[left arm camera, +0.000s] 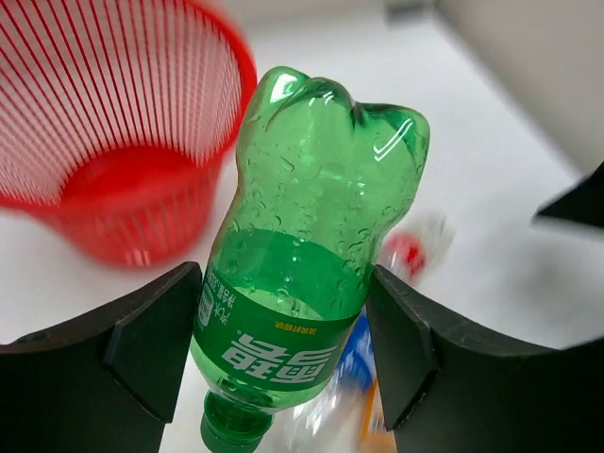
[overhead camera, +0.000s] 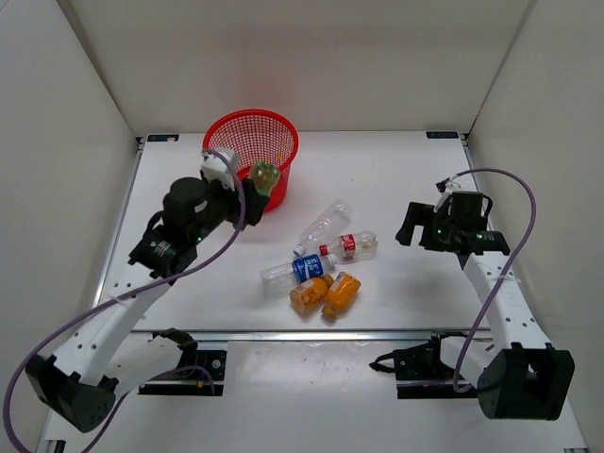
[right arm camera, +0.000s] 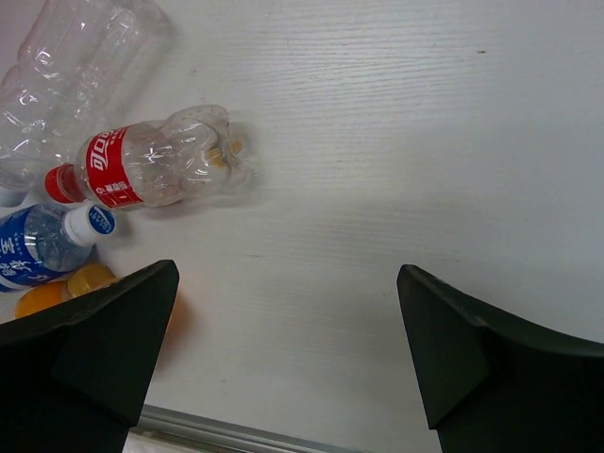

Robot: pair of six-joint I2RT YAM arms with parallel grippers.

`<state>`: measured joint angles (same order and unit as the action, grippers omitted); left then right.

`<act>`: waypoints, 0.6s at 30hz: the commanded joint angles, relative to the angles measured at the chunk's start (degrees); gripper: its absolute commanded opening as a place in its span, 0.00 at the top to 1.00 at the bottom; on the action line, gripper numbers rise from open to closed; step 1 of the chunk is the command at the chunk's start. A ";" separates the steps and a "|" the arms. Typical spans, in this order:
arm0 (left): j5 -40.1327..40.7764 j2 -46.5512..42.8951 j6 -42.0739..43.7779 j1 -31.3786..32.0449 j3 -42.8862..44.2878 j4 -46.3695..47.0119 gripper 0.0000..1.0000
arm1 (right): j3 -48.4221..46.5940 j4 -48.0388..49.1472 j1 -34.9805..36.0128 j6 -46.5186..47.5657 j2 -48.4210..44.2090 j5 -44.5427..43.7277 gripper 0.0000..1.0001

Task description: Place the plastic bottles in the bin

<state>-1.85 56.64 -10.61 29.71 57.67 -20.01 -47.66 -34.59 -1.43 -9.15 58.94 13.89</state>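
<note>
Green bottle, red mesh bin

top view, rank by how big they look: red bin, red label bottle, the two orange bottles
1. red bin
2. red-labelled bottle
3. left orange bottle and right orange bottle: these look alike, so they are not ranked against each other

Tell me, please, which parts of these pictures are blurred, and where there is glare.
Left wrist view: the green bottle is sharp, with white glare near its base; the bin and the far bottles are blurred. Right wrist view: the red-labelled bottle and the table are in focus, shadows soft. Top view: even light, no strong glare.
</note>
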 commanded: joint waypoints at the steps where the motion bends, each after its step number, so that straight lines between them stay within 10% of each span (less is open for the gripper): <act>1: 4.74 1.10 -1.25 -1.58 4.64 8.83 0.61 | -3.04 4.53 3.08 -1.48 2.49 -0.70 0.01; 11: 19.60 30.01 -2.13 -9.57 20.90 29.84 0.52 | -9.29 12.86 16.98 -10.35 15.58 -10.54 0.01; 14: 19.87 33.96 -3.79 -10.64 22.92 28.37 0.41 | -10.69 17.00 19.01 -13.25 19.18 -12.83 0.01; 18: 17.41 32.32 -4.86 -10.73 20.47 28.80 0.02 | -13.07 21.74 20.85 -17.30 23.94 -13.71 0.01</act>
<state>15.68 95.02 -13.76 18.55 77.06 5.23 -57.60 -20.49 18.15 -21.67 81.17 3.25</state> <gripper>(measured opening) 0.939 0.992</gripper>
